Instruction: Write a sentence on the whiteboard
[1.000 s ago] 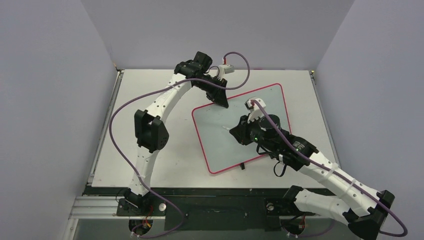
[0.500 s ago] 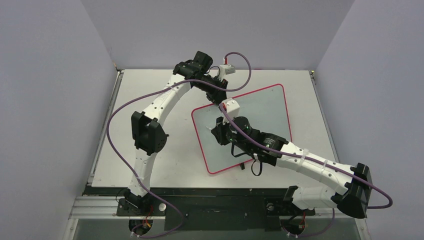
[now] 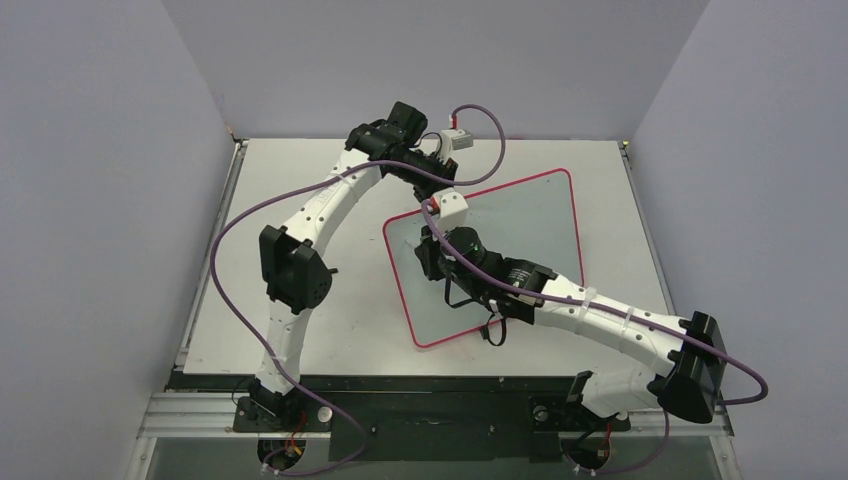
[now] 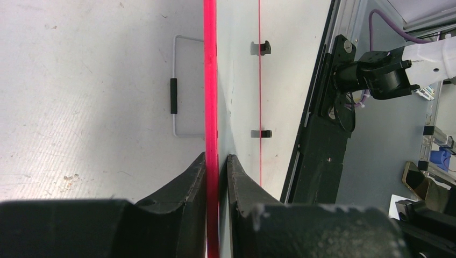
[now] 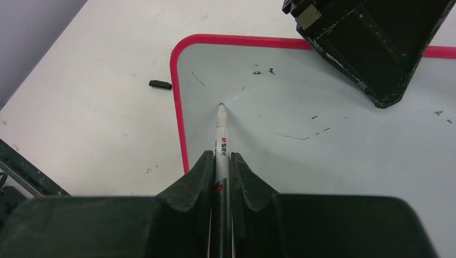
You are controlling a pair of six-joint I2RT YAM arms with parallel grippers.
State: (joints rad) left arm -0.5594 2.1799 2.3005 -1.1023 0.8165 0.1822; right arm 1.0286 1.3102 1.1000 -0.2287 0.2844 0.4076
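The whiteboard [image 3: 530, 215] sits askew on the worktop [image 3: 600, 170], right of centre. The left end effector [image 4: 216, 157] is clamped on its red rim. The right end effector [image 5: 220, 156] grips a marker [image 5: 220, 129], tip just inside a rounded corner, bare board stretching beyond.

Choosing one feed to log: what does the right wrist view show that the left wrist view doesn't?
Right wrist only: the marker in the right gripper, tip toward the whiteboard, and a small black piece on the table. Left wrist only: two black tabs and a wire loop beside the rim. Both: whiteboard, table, and the left gripper shut on the red rim.
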